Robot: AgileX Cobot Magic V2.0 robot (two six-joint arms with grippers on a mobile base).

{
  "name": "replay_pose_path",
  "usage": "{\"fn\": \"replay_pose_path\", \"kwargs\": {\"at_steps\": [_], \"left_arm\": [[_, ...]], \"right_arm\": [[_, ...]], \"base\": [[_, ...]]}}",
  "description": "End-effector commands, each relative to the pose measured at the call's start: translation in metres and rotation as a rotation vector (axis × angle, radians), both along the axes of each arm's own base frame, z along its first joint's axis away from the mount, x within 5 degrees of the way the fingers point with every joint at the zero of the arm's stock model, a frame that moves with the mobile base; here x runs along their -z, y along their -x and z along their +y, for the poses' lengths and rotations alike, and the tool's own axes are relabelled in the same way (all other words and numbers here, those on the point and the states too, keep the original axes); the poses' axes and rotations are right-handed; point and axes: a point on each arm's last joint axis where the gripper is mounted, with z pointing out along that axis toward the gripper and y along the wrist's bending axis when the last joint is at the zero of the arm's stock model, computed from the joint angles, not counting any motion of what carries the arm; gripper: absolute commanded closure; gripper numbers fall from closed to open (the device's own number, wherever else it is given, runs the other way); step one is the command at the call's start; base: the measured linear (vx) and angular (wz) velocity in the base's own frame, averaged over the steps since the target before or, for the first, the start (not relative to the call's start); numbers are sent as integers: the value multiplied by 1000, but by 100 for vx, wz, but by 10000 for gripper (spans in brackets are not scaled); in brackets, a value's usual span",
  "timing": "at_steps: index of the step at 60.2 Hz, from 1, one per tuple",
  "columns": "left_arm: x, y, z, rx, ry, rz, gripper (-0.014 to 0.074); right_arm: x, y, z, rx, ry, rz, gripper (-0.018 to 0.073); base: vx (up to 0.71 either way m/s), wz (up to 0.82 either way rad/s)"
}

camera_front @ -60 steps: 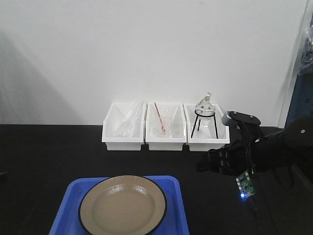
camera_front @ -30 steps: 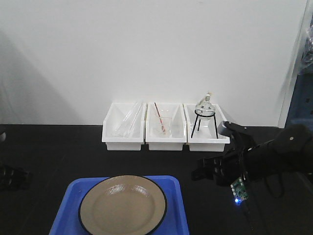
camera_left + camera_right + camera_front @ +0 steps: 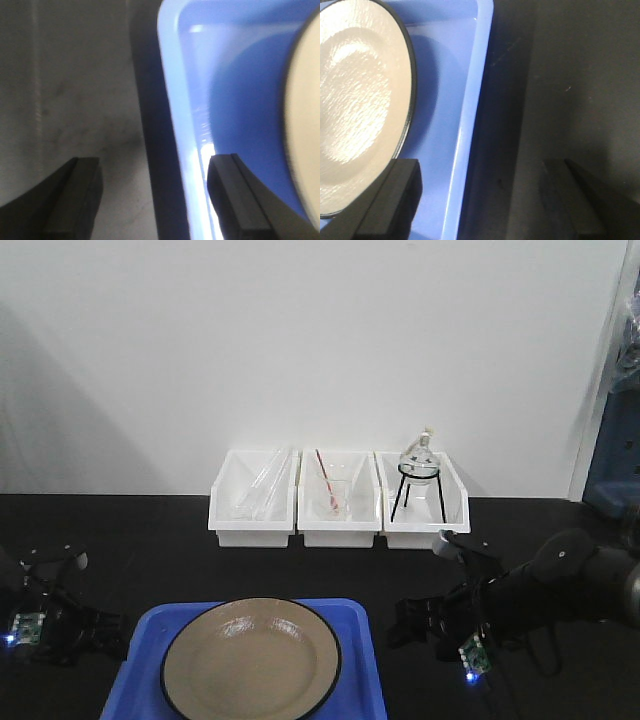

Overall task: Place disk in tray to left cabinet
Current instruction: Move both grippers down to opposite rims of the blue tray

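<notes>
on the black surface (image 3: pixel 150 550) the disk (image 3: pixel 250 660) sits in the blue tray (image 3: pixel 368 670). left pincer (image 3: pixel 155 200) and right pincer (image 3: pixel 485 200) both gape open, each hovering near a side rim of the tray, gripping nothing yet. lifting it and carrying it to the left cabinet, out of view, remain.

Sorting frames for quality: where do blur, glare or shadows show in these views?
Left wrist view: soft throughout, white glare streak on the tray rim, disk edge smeared. Right wrist view: sharper, broad sheen on the disk, thin highlight along the tray rim. Front view: fairly sharp, soft shadow on the wall at left.
</notes>
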Motion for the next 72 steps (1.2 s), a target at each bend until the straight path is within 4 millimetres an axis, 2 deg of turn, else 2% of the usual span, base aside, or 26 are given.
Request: {"fn": "replay_pose_path", "kwargs": {"at_steps": [1,21,30,42,54,72], "left_arm": [[-22,-7,-3,-14,33,-72,43],[-4,-11,-13,4,91,-26,43],[0,-12,-26,30,85,-25,43],[-1,-13,-34,34,102,-33,43],[-1,-11,-40,44,120,-16,44],[-2,-10,-41,44,139,-5,44]], "right_arm": [[-31,-2,0,25,-36,-89,9],[-31,-5,-1,37,-23,-119,9],[-18,-8,0,65,-40,-70,9],[10,-9,16,17,-13,-12,9],[25,-11,29,20,-20,1,9],[25,-32,48,29,-60,-19,18]], "base": [[0,0],[0,0],[0,0],[0,0],[0,0],[0,0]]}}
